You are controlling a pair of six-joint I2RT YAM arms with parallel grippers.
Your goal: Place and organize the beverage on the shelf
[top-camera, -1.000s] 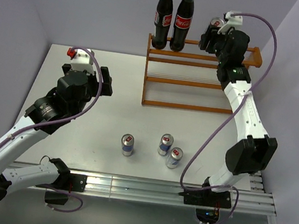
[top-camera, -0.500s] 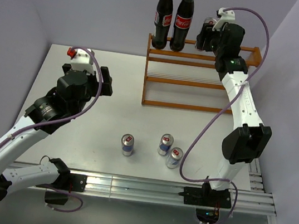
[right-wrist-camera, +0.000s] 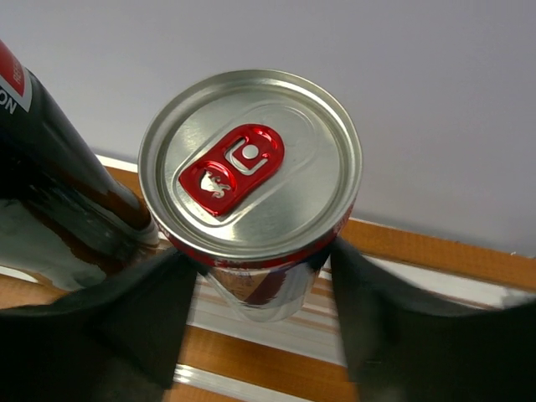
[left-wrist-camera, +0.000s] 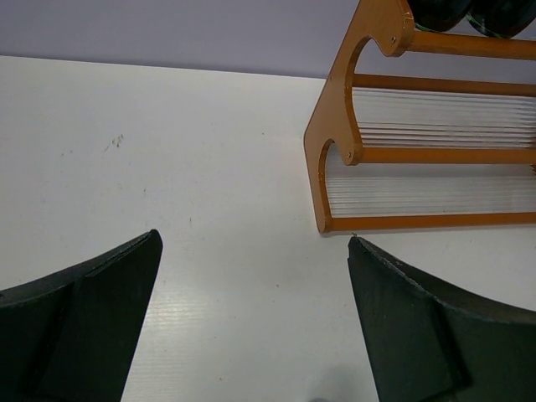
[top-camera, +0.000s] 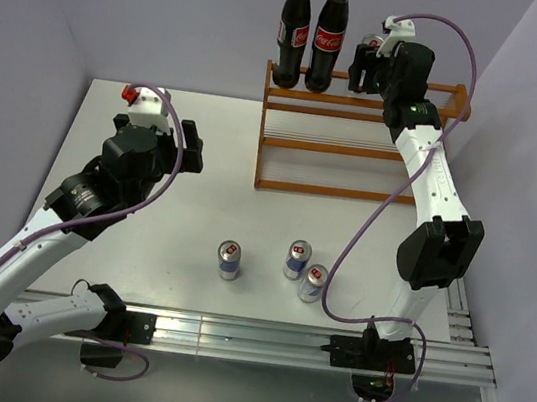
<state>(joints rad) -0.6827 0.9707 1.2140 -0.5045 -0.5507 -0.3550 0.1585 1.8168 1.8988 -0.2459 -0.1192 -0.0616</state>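
Two dark cola bottles [top-camera: 293, 33] [top-camera: 328, 36] stand at the left end of the top tier of the orange-brown shelf [top-camera: 356, 156]. My right gripper [top-camera: 366, 66] is opening around a silver can with a red tab [right-wrist-camera: 251, 184], upright over the top tier just right of the bottles [right-wrist-camera: 50, 167]. Whether the can rests on the slats I cannot tell. Three more cans [top-camera: 228, 260] [top-camera: 297, 260] [top-camera: 313, 283] stand on the table near the front. My left gripper [left-wrist-camera: 251, 251] hangs open over bare table, left of the shelf's end post [left-wrist-camera: 339, 134].
The white table [top-camera: 141, 243] ends in a metal rail at the front. Purple walls close in behind the shelf and on both sides. The lower tier [top-camera: 334, 170] holds nothing.
My right gripper has carried the can leftward along the top tier, closer to the bottles. The left arm and the three table cans have not moved.
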